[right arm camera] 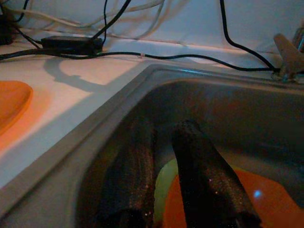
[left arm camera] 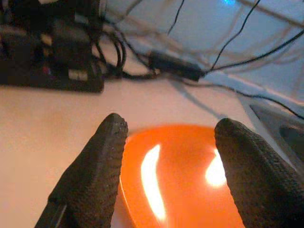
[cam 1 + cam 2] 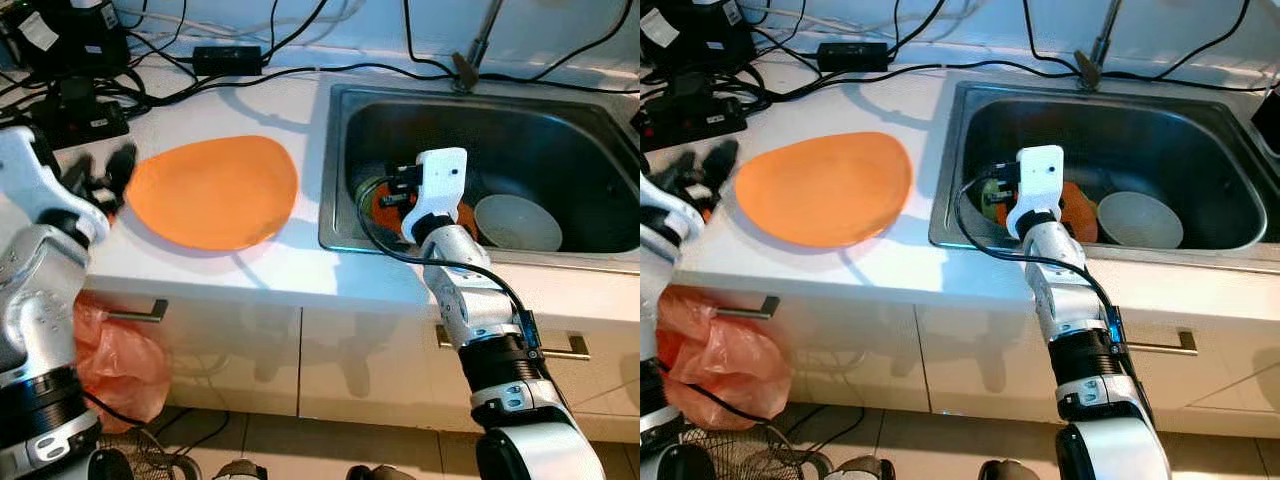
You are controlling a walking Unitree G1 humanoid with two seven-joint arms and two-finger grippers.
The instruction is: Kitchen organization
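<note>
A large orange plate (image 3: 215, 190) lies flat on the white counter (image 3: 290, 110), left of the steel sink (image 3: 335, 150). My left gripper (image 3: 108, 172) is at the plate's left edge, open, with the plate (image 2: 185, 180) just beyond its fingertips and nothing held. My right gripper (image 3: 392, 188) is held level above the sink, its fingers (image 1: 199, 161) nearly together with nothing visibly between them. Under it lie a second orange plate (image 3: 466, 216) and a green-rimmed dish (image 3: 362, 190). A white bowl (image 3: 515, 222) sits further right in the sink.
Black cables, a power adapter (image 3: 228, 58) and a power strip (image 3: 75, 115) crowd the counter's back left. The faucet (image 3: 475, 50) stands behind the sink. An orange plastic bag (image 3: 120, 360) hangs from a drawer handle below the counter.
</note>
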